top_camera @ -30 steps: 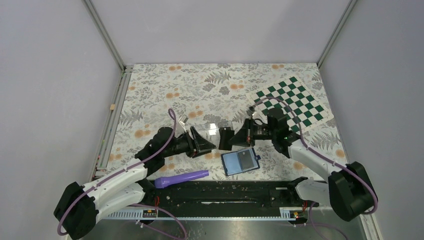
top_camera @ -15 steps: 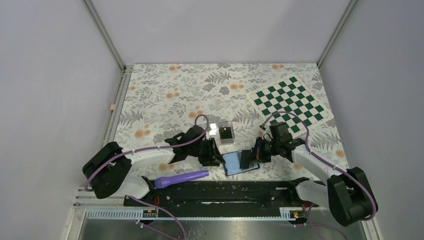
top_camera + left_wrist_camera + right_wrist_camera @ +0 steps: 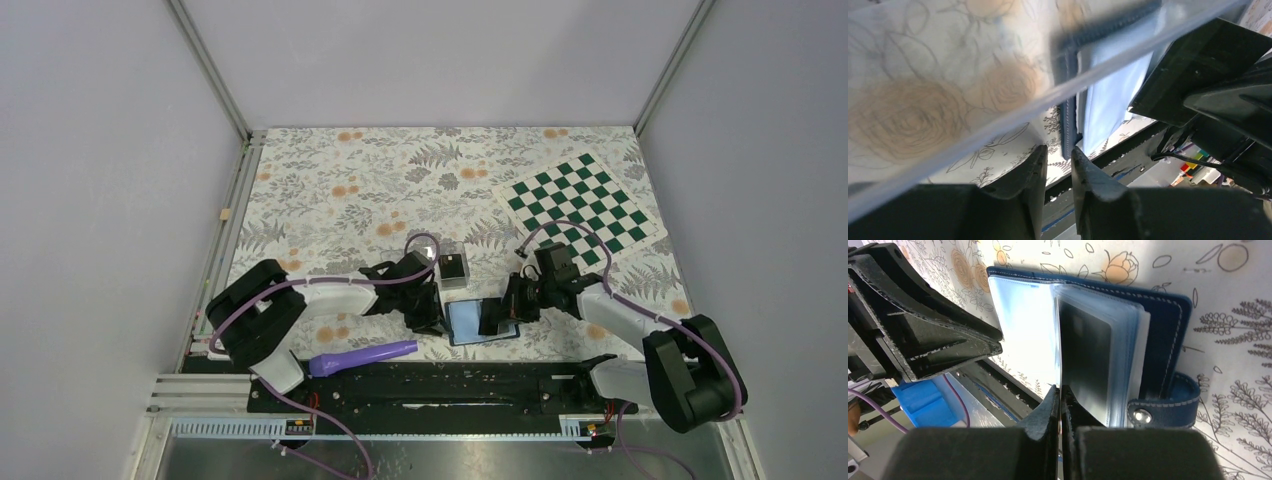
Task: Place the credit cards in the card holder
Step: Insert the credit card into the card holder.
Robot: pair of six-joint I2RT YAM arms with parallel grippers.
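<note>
The navy card holder [image 3: 468, 322] lies open on the floral cloth, its pale blue inside up. In the right wrist view its clear sleeves [image 3: 1128, 355] fan up, and a dark credit card [image 3: 1085, 362] stands among them. My right gripper [image 3: 1060, 392] is shut on that card's near edge. The left gripper [image 3: 1059, 155] sits at the holder's left edge [image 3: 1068, 125]. Its jaws stand a narrow gap apart, with the navy edge just past the tips. In the top view the two grippers flank the holder, the left gripper [image 3: 425, 308] and the right gripper [image 3: 497, 318].
A clear plastic box [image 3: 452, 270] with a dark block inside stands just behind the holder. Its blurred edge [image 3: 998, 117] crosses the left wrist view. A purple tool [image 3: 362, 356] lies by the black rail [image 3: 450, 382]. A green checkerboard [image 3: 585, 205] lies at the back right.
The left arm swung right to the holder's left edge and its jaws narrowed. The right gripper came down with the card from beside the clear box into the open holder.
</note>
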